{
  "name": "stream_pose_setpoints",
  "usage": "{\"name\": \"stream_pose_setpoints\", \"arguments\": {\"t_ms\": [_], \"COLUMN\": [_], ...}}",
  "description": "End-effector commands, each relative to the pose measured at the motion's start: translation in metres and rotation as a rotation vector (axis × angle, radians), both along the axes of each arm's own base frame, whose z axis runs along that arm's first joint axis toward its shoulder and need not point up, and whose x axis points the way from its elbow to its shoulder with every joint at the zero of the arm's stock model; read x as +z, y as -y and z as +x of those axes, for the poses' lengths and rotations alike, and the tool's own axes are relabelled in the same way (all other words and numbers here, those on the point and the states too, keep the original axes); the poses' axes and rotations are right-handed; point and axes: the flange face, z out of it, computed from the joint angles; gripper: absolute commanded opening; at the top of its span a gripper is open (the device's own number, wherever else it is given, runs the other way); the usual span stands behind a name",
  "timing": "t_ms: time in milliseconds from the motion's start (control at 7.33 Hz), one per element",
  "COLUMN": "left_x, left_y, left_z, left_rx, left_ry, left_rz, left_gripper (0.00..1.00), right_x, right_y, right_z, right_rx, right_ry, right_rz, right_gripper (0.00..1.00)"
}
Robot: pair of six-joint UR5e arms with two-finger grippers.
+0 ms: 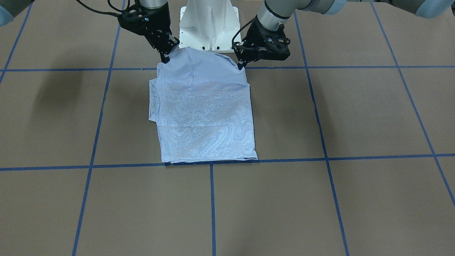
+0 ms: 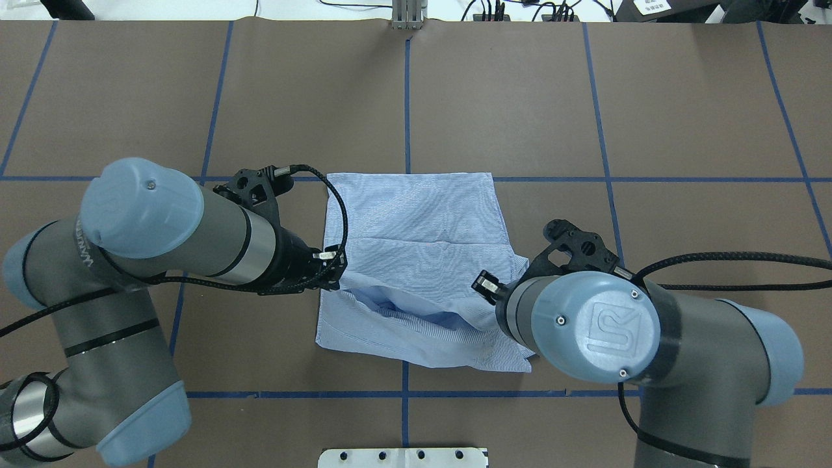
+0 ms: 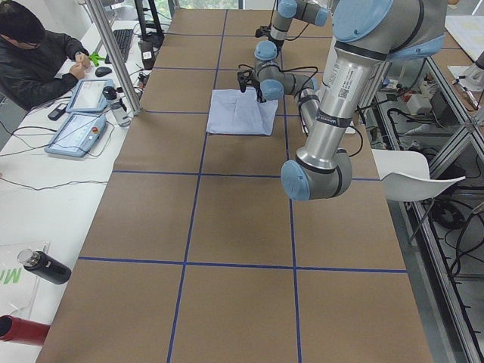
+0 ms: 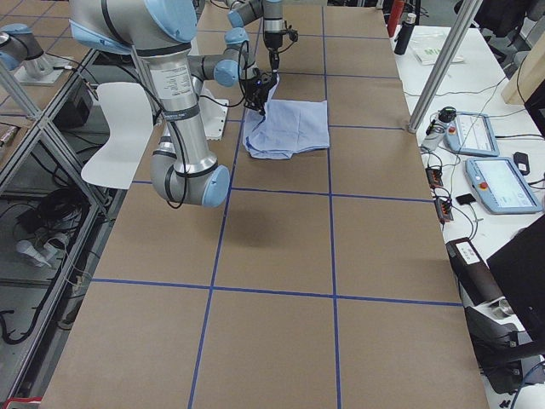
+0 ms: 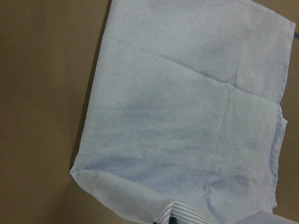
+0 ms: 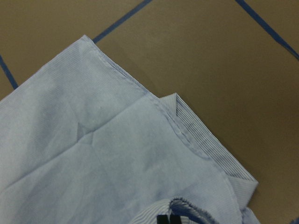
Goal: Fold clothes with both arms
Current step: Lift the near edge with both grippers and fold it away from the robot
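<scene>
Shirt is caught at both corners of its robot-side edge. The left gripper is clamped on one corner and the right gripper on the other, with that edge lifted off the table in a rounded hump just in front of the white base. Farther out, the pale blue cloth lies flat as a folded rectangle mid-table, its far edge along a blue tape line, one under-layer poking out on the right arm's side.
</scene>
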Motion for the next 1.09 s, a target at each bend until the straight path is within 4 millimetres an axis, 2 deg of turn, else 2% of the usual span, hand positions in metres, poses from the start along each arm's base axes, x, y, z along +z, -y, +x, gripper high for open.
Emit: {"name": "stream_pose_setpoints", "arguments": {"t_ms": [0,136,273,409,545,682,818,955], "left_x": [0.008,0.016,0.021,0.029,0.025,0.016,0.011,0.016], "left_y": [0.051,0.064,0.074,0.086,0.098,0.111,0.119,0.125], "left_z": [0.020,0.027,0.025,0.032,0.051,0.055,0.048,0.049], "left_rx": [-0.098,-0.108,-0.110,-0.127,-0.120,-0.124,-0.131,-0.129], "left_ry": [0.080,0.110,0.126,0.160,0.179,0.182,0.181,0.194], "left_rz": [0.057,0.069,0.088,0.107,0.121,0.135,0.152,0.159], "left_gripper": [0.00,0.00,0.00,0.00,0.00,0.00,0.00,0.00], "right_x": [0.008,0.009,0.012,0.023,0.037,0.037,0.037,0.037], "right_y": [0.040,0.056,0.075,0.094,0.108,0.124,0.135,0.142], "right_z": [-0.011,-0.020,-0.029,-0.040,-0.055,-0.049,-0.040,-0.035], "right_rx": [0.021,0.030,0.023,0.041,0.049,0.064,0.073,0.069], "right_ry": [-0.019,-0.043,-0.070,-0.051,-0.027,-0.017,-0.021,-0.031], "right_rz": [0.041,0.044,0.065,0.079,0.097,0.110,0.116,0.133], "right_gripper": [0.00,0.00,0.00,0.00,0.00,0.00,0.00,0.00]}}
